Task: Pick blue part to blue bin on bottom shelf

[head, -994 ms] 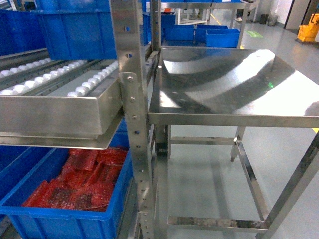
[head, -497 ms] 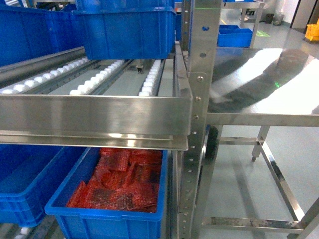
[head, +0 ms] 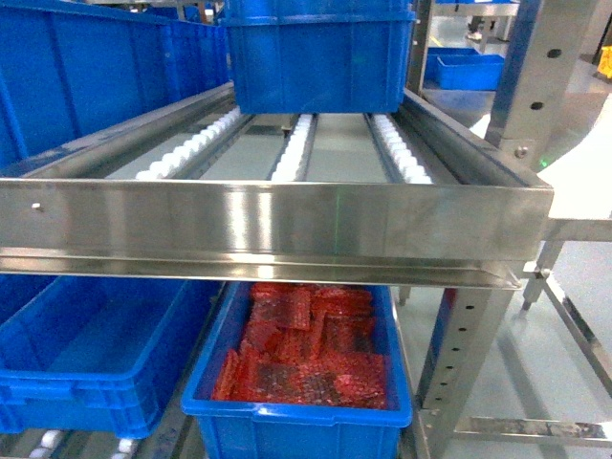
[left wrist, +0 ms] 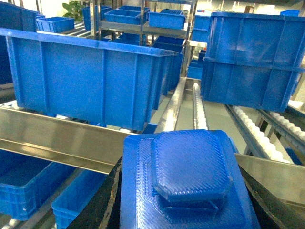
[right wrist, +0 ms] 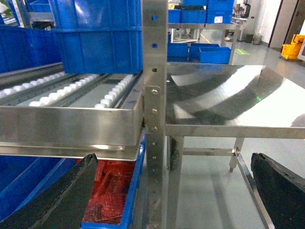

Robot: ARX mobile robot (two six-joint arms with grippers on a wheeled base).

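blue part [left wrist: 188, 183] sits right at the bottom of the left wrist view, a flat textured blue piece with a raised octagonal pad on top, held between the dark fingers [left wrist: 97, 210] of the left gripper [left wrist: 186, 210], which is pinched onto it from both sides. it hangs in front of and level with the steel front rail [left wrist: 57, 138] of a roller rack, not yet in any bin. right gripper [right wrist: 171, 200] shows in its own wrist view as two black fingers [right wrist: 57, 195] spread wide apart with nothing between them, facing the perforated steel upright [right wrist: 155, 114]. neither gripper shows in the head view. in the head view, nearest and lowest, a blue bin [head: 301, 411] holds red bubble-wrapped packets [head: 306, 344], and just left of it stands a second blue bin [head: 91, 354], its inside bare as far as visible; white rollers [head: 48, 442] peek out beneath them on the bottom shelf [head: 153, 448]. above them runs the flat screwed front rail [head: 277, 225] of the upper roller level, with rows of white roller tracks [head: 292, 158] running back. farther along that level a stacked blue tote [head: 316, 57] sits on the rollers, a large blue tote [head: 105, 81] to its left. to the right, a stainless table [right wrist: 228, 100] stands beside the rack. more blue bins [left wrist: 143, 16] fill the shelves in the distance.
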